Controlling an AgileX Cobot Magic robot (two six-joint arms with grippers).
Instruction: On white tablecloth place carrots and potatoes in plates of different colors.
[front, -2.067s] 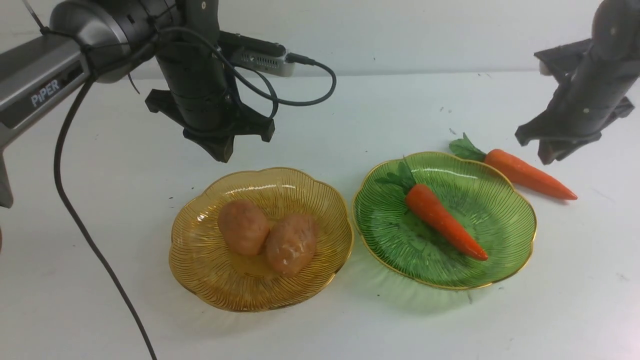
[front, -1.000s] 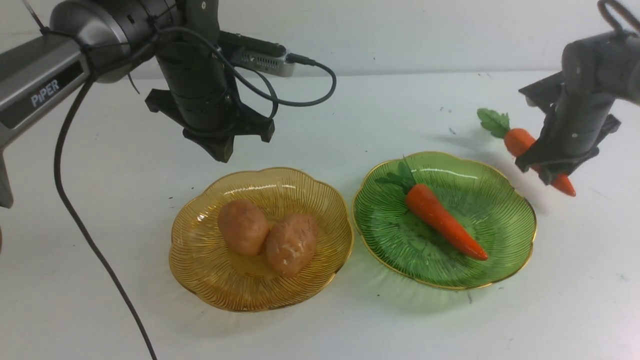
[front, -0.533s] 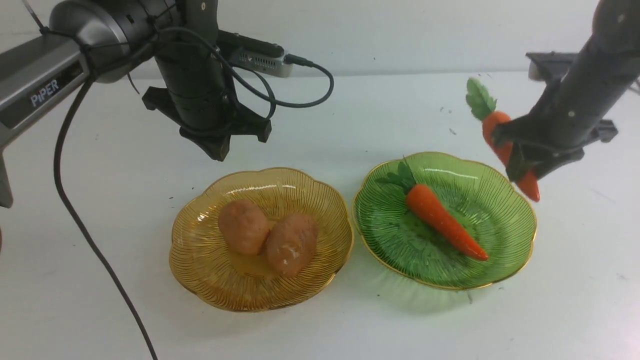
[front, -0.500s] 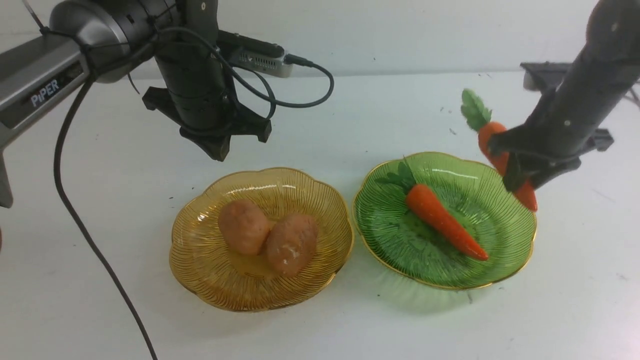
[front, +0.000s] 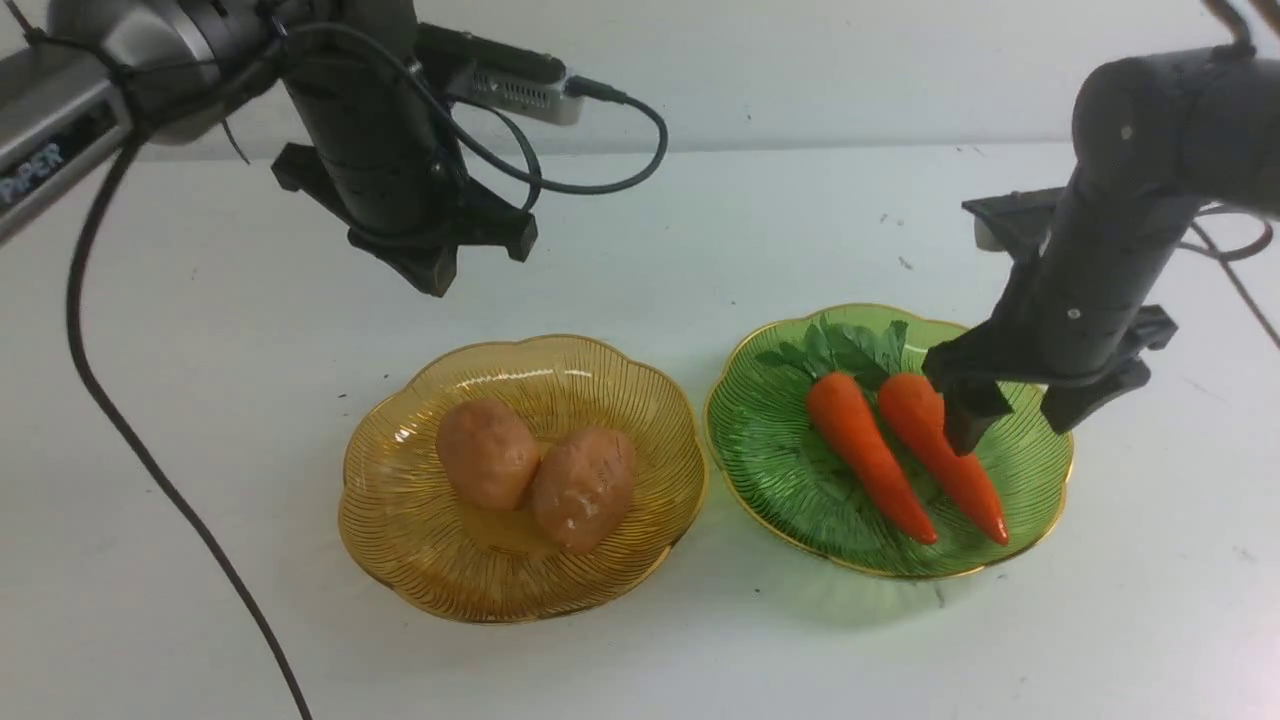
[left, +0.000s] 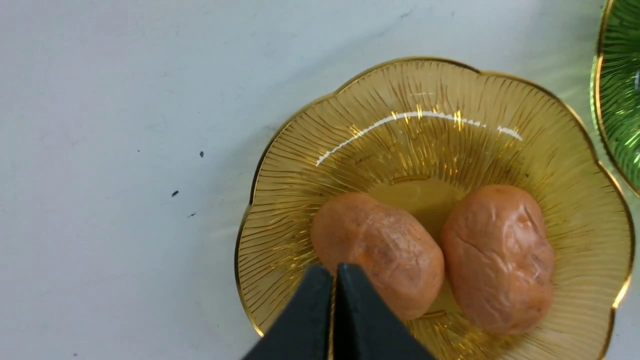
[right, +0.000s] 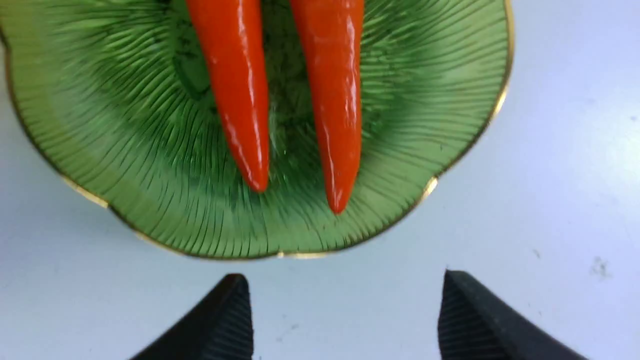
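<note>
**Carrots (front: 865, 455) down in green plate (front: 770, 480); sorting looks done**

Two carrots lie side by side in the green plate, right of centre in the front view. Their leafy tops point to the far rim and their tips to the near rim. The right-hand carrot (front: 945, 455) lies just below the right claw (front: 1010, 425). Two potatoes (front: 487, 453) touch each other in the amber plate (front: 420, 540), left of centre. The plates sit just beside one another on the white tablecloth (front: 800, 220) covering the counter.

Right claw: spread wide, nothing in it. Its wrist view shows bare cloth between the fingertips (right: 220, 325), with the carrots clear of them.
Left claw (left: 334, 272): pinched shut, empty, hanging above and behind the amber plate, upper left of frame.

Judgement: the placing step is at its end, as no carrot or potato shows outside a plate. The next move calls for the right arm to lift away without clipping the right-hand carrot or the plate rim.

A black cable (front: 200, 530) trails down the left of frame, well apart from both plates. No obstruction seen.
</note>
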